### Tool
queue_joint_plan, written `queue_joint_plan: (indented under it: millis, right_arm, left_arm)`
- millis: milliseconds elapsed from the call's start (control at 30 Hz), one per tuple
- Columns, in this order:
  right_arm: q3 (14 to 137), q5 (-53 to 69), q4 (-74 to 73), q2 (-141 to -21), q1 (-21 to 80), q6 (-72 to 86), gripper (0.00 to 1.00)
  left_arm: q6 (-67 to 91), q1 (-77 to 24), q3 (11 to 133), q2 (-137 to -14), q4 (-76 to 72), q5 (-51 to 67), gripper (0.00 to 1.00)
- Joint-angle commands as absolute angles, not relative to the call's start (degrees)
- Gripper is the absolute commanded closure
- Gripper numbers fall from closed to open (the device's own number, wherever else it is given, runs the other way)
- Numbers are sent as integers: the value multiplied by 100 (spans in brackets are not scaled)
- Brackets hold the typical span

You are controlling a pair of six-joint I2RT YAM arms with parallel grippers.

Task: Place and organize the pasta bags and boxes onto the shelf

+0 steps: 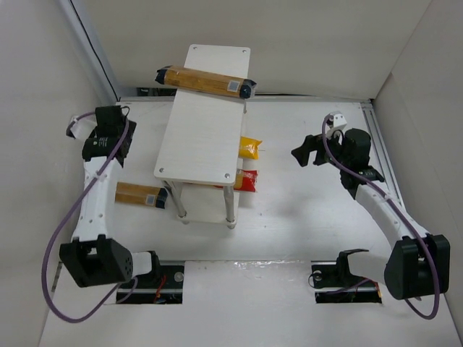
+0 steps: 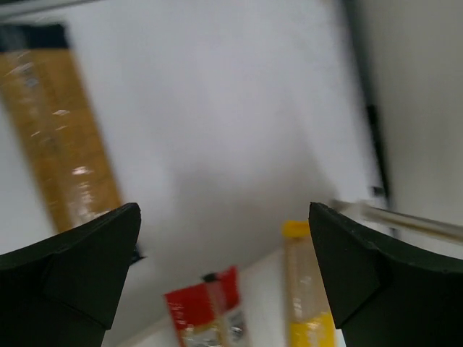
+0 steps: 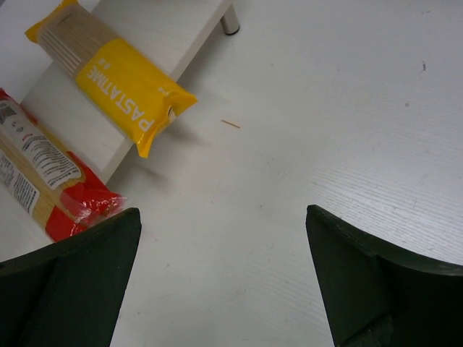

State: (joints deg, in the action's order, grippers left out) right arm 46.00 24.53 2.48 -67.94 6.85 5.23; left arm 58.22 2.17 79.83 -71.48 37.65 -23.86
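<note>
The right hand (image 3: 224,217) is wide open. Its two dark fingers (image 3: 72,282) sit at the bottom corners. Under it is the white bench (image 3: 325,108). At the top left is a low board of the shelf (image 3: 166,29), with one leg (image 3: 230,25) at its corner. A yellow bag (image 3: 116,76) and a red bag (image 3: 43,177) lie side by side on that board, and their ends stick out over its edge. A tiny thin stick (image 3: 231,123) lies on the bench near the yellow bag.

The left arm (image 1: 90,202) and right arm (image 1: 383,210) are built of white links with black joints (purple cables (image 1: 48,260) trailing behind the jaws); fingers (image 2: 79,267) are matte black.
</note>
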Motion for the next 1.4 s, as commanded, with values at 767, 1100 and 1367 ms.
queue_joint_plan:
  millis: [767,1100,1367]
  right_arm:
    - [4509,1582,290,-6627,677,475,0]
    - [4509,1582,290,-6627,677,422,0]
    - [4509,1468,290,-6627,677,422,0]
  left_arm:
    - [5862,2004,5370,-9245,2708,-1283,0]
    - [5933,2004,5309,-9747,2373,-1230,3]
    - [5985,2004,5169,-9652,2435,-1100,100]
